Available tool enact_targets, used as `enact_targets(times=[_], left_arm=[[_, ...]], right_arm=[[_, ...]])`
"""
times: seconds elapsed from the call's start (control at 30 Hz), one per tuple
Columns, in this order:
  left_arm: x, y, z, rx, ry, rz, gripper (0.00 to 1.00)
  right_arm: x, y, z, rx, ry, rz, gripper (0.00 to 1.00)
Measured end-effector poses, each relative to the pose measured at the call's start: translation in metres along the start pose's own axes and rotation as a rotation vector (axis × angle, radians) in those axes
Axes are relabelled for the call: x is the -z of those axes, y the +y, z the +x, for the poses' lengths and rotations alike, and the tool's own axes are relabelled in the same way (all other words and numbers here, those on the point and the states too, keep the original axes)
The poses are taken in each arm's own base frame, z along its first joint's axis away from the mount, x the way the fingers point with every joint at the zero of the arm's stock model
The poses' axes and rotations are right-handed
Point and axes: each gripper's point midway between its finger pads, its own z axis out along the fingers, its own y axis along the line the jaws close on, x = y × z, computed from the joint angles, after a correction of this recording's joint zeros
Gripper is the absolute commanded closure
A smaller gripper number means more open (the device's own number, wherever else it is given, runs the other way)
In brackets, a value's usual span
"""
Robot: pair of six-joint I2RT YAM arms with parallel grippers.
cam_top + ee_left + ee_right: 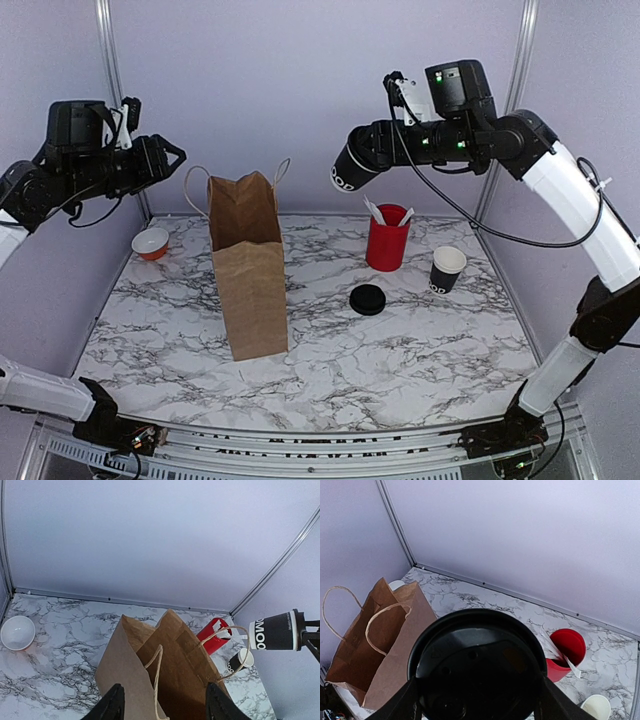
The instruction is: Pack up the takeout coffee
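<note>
Inside a robotics lab's test cell. Walled by blank lilac panels (300, 90) set in bare aluminium posts (108, 60). Fitted with a marble-print surface (400, 350), rimmed in front by a curved metal rail (320, 440). Flanked by a left robot arm (90, 160) and a right robot arm (570, 190) mounted at that near edge, strung with loose black cable (520, 238). Dressed with staged props: a brown paper bag (250, 270), a red cup (387, 245) of white sticks, and a black paper cup (347, 172) gripped sideways aloft in the right claw (368, 152).
</note>
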Motion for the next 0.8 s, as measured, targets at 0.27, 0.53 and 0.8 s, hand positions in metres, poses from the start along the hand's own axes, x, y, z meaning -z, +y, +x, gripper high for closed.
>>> enact_targets(times=[0.27, 0.53, 0.8], left_arm=[[-0.052, 0.005, 0.043, -0.036, 0.162, -0.027, 0.82], [-0.062, -0.02, 0.059, -0.047, 0.232, 0.071, 1.0], [-0.074, -0.075, 0.075, -0.063, 0.284, 0.232, 1.0]], right_arm=[[0.011, 0.008, -0.01, 0.018, -0.043, -0.022, 0.35], [0.031, 0.045, -0.023, 0.065, -0.1, -0.097, 0.35], [0.048, 0.073, -0.041, 0.077, -0.181, -0.173, 0.34]])
